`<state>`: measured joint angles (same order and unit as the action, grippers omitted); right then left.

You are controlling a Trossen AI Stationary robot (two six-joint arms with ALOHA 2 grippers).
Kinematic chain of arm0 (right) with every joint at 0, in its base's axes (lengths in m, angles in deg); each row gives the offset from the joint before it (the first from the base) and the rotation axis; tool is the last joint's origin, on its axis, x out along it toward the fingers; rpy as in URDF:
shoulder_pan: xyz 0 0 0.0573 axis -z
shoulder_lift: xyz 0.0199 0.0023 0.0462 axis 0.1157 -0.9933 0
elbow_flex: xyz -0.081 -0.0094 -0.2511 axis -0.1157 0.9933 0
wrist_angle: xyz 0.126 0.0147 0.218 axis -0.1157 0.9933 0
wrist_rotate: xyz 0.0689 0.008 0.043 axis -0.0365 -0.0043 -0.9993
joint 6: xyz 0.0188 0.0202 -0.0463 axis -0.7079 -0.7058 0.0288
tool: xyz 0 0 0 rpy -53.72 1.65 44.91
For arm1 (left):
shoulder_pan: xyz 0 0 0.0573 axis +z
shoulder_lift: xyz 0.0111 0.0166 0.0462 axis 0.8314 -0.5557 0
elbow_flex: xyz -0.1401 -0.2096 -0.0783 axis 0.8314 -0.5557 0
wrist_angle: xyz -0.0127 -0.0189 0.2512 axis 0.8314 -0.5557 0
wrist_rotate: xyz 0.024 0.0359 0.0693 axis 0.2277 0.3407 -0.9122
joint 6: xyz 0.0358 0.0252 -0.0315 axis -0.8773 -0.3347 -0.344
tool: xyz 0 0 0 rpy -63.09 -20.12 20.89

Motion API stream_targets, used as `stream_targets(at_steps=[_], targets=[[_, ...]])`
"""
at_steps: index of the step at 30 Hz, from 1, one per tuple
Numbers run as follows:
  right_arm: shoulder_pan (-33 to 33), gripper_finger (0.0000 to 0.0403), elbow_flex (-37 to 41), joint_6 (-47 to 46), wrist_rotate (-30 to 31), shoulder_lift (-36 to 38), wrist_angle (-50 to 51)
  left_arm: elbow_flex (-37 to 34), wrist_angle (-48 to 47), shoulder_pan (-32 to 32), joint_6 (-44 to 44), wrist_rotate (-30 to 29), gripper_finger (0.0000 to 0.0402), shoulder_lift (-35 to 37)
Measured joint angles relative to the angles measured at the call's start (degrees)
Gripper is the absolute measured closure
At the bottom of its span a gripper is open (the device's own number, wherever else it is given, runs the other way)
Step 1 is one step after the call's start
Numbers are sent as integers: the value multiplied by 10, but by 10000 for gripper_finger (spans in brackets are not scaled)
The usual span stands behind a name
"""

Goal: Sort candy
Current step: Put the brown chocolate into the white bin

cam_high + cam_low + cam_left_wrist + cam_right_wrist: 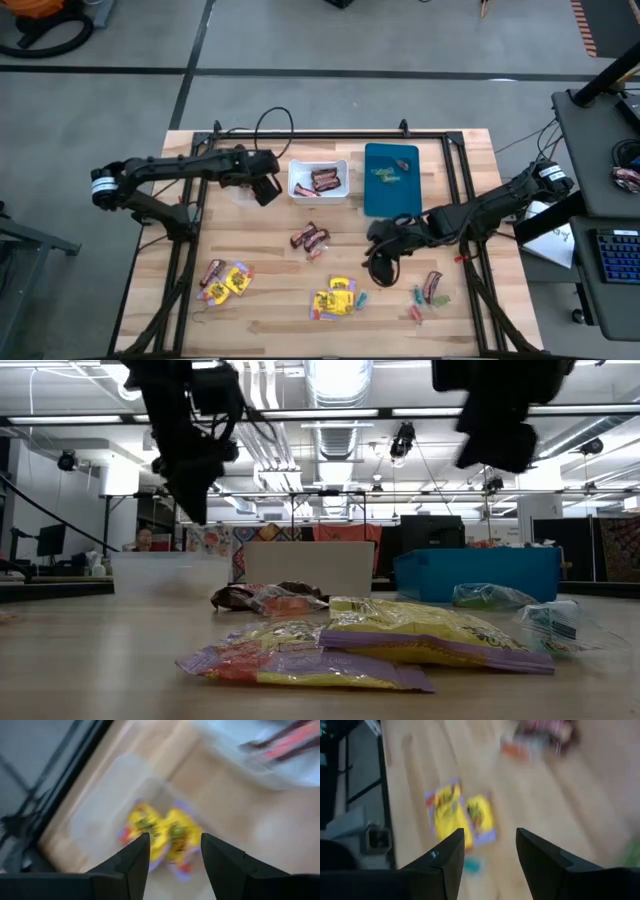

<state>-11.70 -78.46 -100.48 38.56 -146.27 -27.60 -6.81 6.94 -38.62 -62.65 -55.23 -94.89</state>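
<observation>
Tabletop (270, 325) is carrying mostly unsorted candy: yellow packets (335, 298) lying along its near edge, brown bars (310, 237) at centre. White bin (318, 180) is holding bars. Left gripper (265, 188) and right gripper (383, 268) are hovering parted, empty.

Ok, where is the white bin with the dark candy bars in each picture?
High view: the white bin sits near the table's far edge, about the middle.
Low view: it stands at the back, in the middle.
Left wrist view: it shows blurred at the picture's edge.
Right wrist view: not in it.
Landmark: the blue bin stands right beside it in the high and low views.
</observation>
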Motion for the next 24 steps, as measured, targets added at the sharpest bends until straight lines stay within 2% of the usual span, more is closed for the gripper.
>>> stream_targets(at_steps=[3, 7, 15, 20, 24], targets=[[0, 241, 0, -67, -29, 0, 58, 18, 8, -26, -1, 29, 243, 2], [-1, 251, 0, -143, -61, 0, 149, 38, 18, -73, -1, 34, 246, 2], [-7, 272, -9, -223, -151, 0, 288, 70, 41, -167, -10, 40, 247, 2], [-32, 277, -30, -265, -211, 0, 358, 75, 69, -214, -66, 106, 247, 3], [-61, 278, -44, -293, -228, 0, 421, 75, 91, -241, -92, 144, 247, 3]])
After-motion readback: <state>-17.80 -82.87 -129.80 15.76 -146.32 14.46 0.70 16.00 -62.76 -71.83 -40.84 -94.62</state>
